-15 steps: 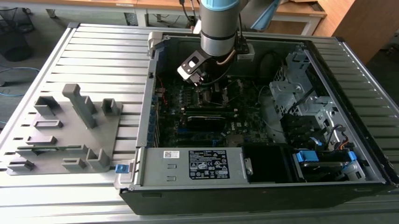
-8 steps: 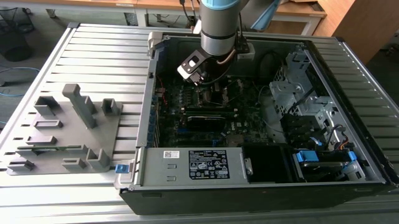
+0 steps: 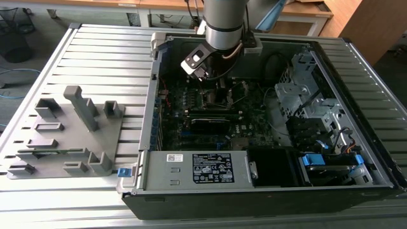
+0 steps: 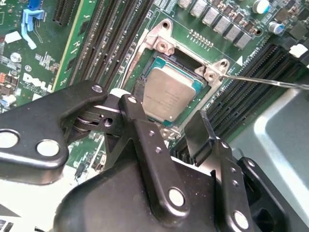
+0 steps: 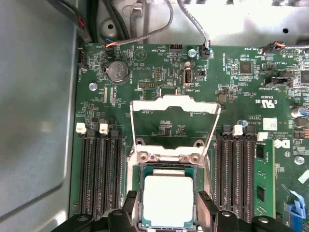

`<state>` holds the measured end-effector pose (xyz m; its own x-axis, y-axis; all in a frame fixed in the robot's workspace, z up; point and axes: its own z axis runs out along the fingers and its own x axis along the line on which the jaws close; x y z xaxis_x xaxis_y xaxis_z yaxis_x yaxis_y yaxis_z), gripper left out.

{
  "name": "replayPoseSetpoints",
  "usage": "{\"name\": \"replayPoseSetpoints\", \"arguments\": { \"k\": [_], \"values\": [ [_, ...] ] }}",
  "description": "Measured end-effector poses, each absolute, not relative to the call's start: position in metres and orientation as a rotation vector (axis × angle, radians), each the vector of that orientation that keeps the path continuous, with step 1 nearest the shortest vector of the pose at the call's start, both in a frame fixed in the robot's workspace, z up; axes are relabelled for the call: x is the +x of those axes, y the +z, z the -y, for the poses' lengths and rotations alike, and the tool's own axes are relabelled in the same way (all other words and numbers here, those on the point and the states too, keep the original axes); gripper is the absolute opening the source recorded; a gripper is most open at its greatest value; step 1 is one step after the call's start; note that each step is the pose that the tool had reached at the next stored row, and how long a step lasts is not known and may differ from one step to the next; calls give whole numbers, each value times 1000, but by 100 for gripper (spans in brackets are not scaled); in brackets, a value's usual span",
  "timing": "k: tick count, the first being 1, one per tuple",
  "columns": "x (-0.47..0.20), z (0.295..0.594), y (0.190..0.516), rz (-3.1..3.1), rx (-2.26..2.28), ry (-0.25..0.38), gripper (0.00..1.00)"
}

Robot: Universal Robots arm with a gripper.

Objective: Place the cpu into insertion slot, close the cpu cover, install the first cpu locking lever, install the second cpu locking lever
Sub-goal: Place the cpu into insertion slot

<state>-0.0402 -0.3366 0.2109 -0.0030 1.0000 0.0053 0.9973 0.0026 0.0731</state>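
- Silver-grey and flat, the cpu point(image 5: 168, 200) lies in the insertion slot point(image 4: 161, 48), in the middle of the green board point(image 5: 145, 67).
- The hand point(image 5: 167, 203) hangs right over it. Its fingers point(image 5: 129, 212) are spread apart, one on each side of the chip, and they grip nothing.
- The chip looks light, stiff and easy to hurt. I think it is best held by two side edges and never pushed hard.
- The cpu cover point(image 5: 176, 102) stands flipped up at one edge of the slot. It is not shut yet.
- Long black memory slots point(image 5: 99, 179) sit close on both sides, so there is little room sideways. There is open room above.
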Motion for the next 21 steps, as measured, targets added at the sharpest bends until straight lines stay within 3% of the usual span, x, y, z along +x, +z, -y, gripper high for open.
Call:
{"name": "replayPoseSetpoints", "arguments": {
  "k": [9, 10, 11, 14, 17, 21],
  "values": [
    [-40, 337, 214, -2190, 2184, 86, 59],
    [-40, 337, 214, -2190, 2184, 86, 52],
    [-40, 337, 214, -2190, 2184, 86, 52],
    [-40, 337, 214, -2190, 2184, 86, 35],
    [-40, 337, 214, -2190, 2184, 86, 29],
    [-40, 337, 215, -2190, 2184, 86, 11]
  ]
}}
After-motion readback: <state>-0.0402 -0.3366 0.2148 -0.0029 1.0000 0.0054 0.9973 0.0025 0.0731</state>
